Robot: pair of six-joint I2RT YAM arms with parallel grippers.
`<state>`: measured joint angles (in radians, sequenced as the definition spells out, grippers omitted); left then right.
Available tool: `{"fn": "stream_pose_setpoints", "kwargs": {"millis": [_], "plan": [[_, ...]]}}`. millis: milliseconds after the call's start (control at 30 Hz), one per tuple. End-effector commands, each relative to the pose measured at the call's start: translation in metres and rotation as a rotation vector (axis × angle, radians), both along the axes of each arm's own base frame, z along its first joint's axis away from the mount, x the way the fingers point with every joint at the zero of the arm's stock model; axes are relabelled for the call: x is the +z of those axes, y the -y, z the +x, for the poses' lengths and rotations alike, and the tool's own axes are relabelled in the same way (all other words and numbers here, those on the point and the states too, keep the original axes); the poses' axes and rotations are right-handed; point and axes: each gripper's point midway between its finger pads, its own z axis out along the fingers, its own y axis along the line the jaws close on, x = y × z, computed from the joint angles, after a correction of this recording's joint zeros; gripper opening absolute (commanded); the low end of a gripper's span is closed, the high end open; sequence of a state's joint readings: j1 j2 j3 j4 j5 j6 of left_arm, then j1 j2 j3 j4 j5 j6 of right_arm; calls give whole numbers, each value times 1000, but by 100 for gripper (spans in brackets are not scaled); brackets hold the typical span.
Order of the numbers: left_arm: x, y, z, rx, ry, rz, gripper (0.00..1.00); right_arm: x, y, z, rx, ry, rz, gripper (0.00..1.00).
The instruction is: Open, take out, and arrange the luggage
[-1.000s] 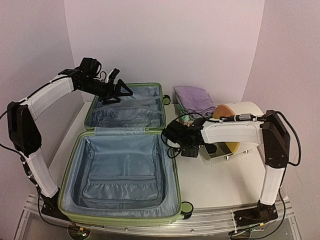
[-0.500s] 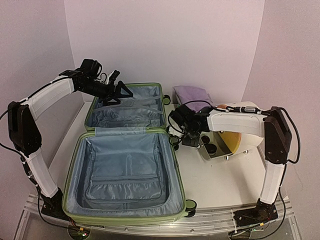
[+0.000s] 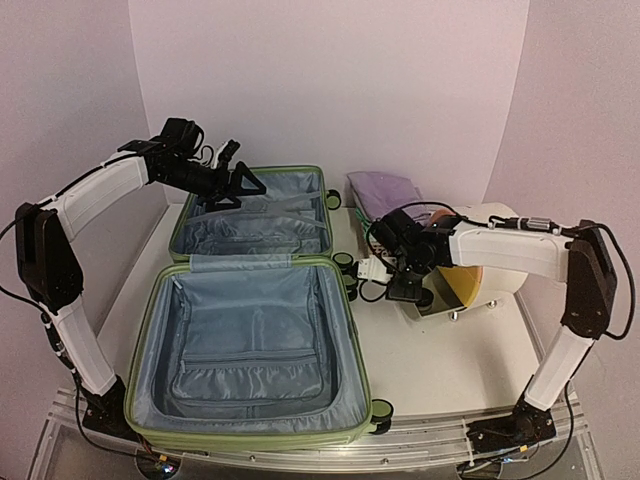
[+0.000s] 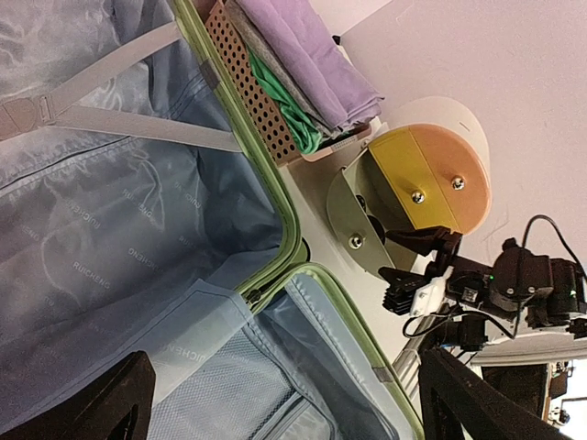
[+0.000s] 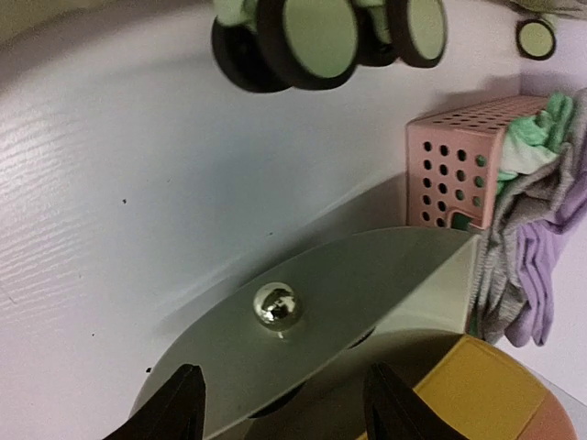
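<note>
Top external view: the luggage [image 3: 245, 340] lies flat on the table [image 3: 450, 360] at my left, both halves spread open, with nothing in them but lining and straps. So opening and emptying look done. The basket [image 5: 449, 165] of folded clothes [image 3: 388, 197] and the round drum [image 3: 500, 225] stand just right of it, so I judge only the arranging is left.

My left gripper [image 4: 284, 367] hangs over the far half, fingers wide apart and holding nothing. My right gripper [image 5: 284, 376] hovers above the drum's grey-green flap [image 5: 367, 275] and its metal knob [image 5: 275, 307], fingers apart with nothing between them.

A second ago that right gripper was at the suitcase's right edge. It has since moved slightly toward the drum, and the near half has shifted slightly. My left arm has not moved.
</note>
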<state>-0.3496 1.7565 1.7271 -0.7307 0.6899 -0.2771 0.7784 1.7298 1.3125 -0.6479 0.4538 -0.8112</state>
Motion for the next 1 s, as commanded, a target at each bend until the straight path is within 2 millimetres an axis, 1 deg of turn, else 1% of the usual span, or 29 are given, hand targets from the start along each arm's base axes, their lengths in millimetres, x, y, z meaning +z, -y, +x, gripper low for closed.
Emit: {"fn": "stream_pose_setpoints", "kwargs": {"millis": [0, 133, 233, 300, 400, 467, 567, 600, 633, 767, 833, 900, 967], "plan": [[6, 2, 2, -23, 33, -17, 99, -21, -4, -5, 70, -64, -41, 61], [6, 2, 2, -24, 33, -19, 99, -35, -3, 2, 88, -75, -94, 61], [5, 2, 1, -25, 28, -18, 100, -44, 6, 11, 61, -90, -116, 61], [5, 2, 1, -25, 31, -18, 100, -46, 16, 20, 34, -96, -112, 61], [7, 2, 1, -26, 36, -17, 100, -42, 31, 36, -2, -72, -145, 60], [6, 2, 1, -27, 38, -17, 100, -39, 42, 47, -23, -37, -204, 60], [6, 2, 1, -26, 36, -17, 99, -36, 48, 58, -49, -3, -249, 60], [6, 2, 1, -26, 37, -17, 100, -35, 50, 60, -56, 4, -256, 60], [7, 1, 1, -25, 40, -16, 99, -33, 56, 62, -63, 13, -277, 60], [8, 0, 1, -26, 51, -8, 100, -26, 75, 63, -73, 23, -315, 60], [7, 0, 1, -26, 50, -8, 99, -24, 88, 66, -100, 25, -328, 60], [6, 1, 2, -27, 48, -10, 99, -23, 106, 72, -153, 29, -338, 60], [6, 2, 2, -29, 47, -15, 100, -22, 117, 79, -205, 33, -322, 60]]}}
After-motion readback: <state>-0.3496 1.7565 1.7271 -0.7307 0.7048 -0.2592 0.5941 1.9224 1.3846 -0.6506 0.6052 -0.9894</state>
